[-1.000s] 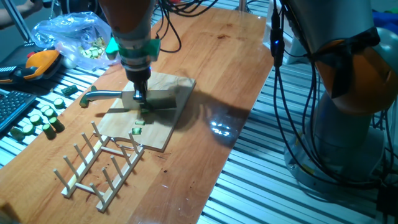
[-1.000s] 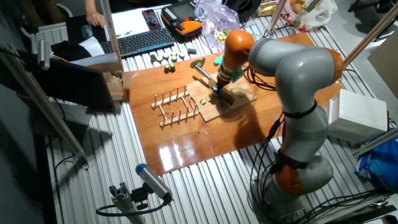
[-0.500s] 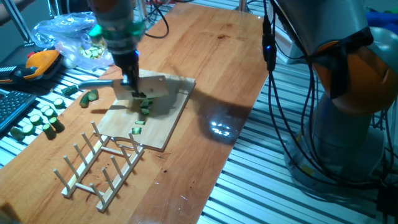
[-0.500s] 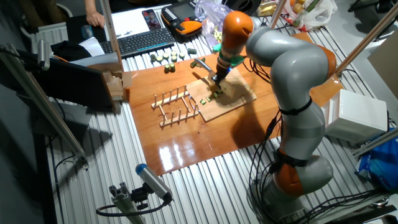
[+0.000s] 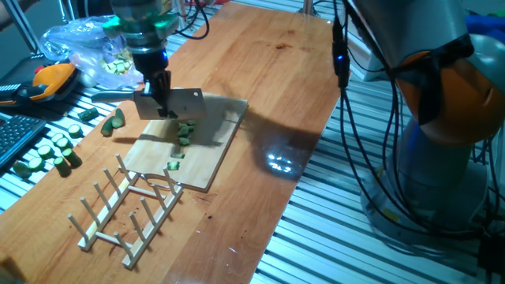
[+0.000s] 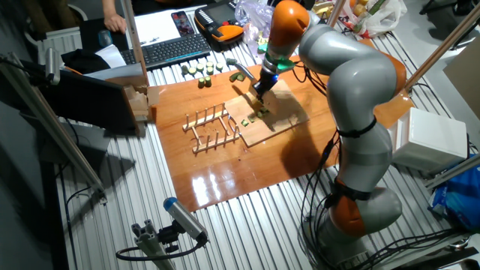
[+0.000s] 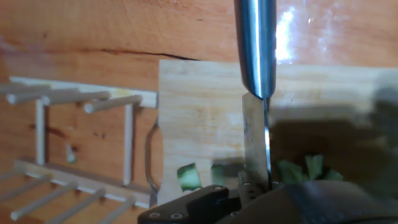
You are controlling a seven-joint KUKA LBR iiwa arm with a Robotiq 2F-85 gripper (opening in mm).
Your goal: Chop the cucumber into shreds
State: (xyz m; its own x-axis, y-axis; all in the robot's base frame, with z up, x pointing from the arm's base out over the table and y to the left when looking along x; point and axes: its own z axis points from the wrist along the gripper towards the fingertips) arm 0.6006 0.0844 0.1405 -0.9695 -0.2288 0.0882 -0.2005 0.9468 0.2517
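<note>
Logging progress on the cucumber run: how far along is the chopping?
Done: the cucumber is already in several small green bits on the board, with one bit lying apart nearer the rack.
In hand: the pincer holds the knife lifted above the board.
Left: the bits look chunky, not shreds, so more cuts are probably needed.

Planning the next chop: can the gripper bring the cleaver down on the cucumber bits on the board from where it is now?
Probably yes. The gripper holds the cleaver raised just above the cutting board, and the cucumber bits lie directly below the blade with nothing between. The wooden rack sits off to the side, out of the path.
</note>
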